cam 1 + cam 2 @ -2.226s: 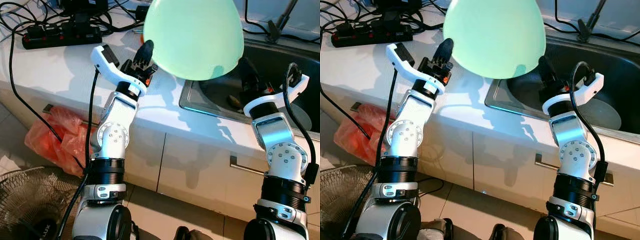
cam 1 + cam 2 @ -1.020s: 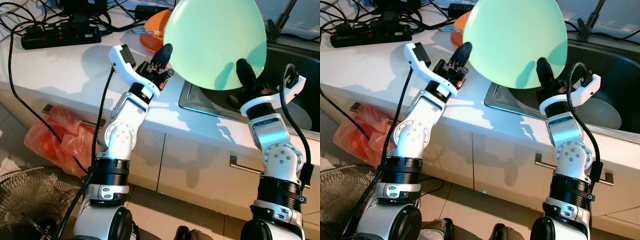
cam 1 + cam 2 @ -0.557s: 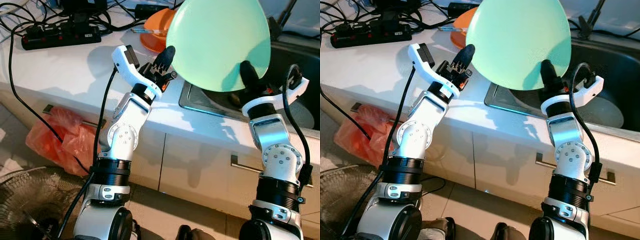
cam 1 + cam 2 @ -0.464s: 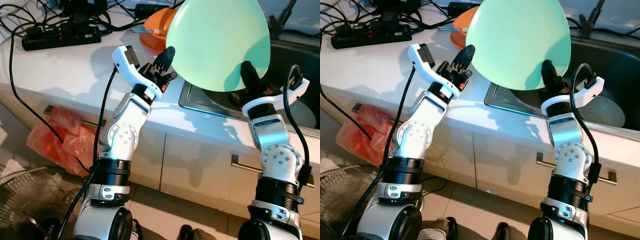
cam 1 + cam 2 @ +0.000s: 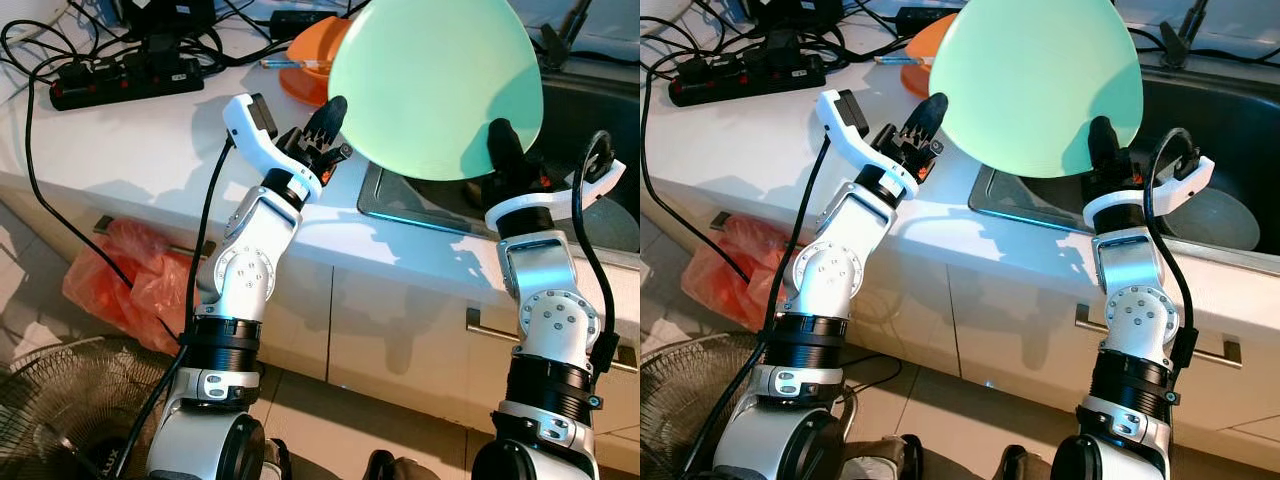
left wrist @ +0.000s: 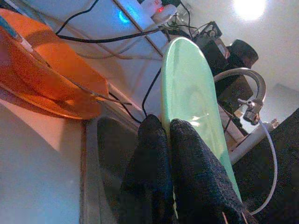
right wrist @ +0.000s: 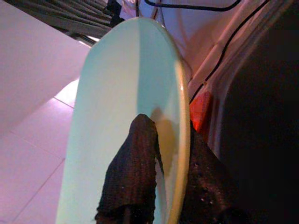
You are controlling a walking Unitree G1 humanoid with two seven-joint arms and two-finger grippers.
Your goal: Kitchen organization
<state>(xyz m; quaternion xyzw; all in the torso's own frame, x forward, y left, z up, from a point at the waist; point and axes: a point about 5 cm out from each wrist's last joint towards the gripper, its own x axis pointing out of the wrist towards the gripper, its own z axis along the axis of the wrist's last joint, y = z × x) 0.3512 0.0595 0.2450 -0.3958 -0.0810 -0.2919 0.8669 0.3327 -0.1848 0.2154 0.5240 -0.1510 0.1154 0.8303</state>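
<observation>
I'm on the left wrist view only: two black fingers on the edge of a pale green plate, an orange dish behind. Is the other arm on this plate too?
Observer: Yes. The right gripper pinches the green plate's rim, one finger on each face.
Operator: Where is the plate relative to the sink?
Observer: It is held up off the counter, above the near left corner of the sink.
Operator: Anything in the basin under it?
Observer: A pale round dish lies in the basin, to the right of the right gripper.
Operator: And left of my arm?
Observer: A black power strip with cables lies on the white counter; the left gripper grips the plate's left edge.
</observation>
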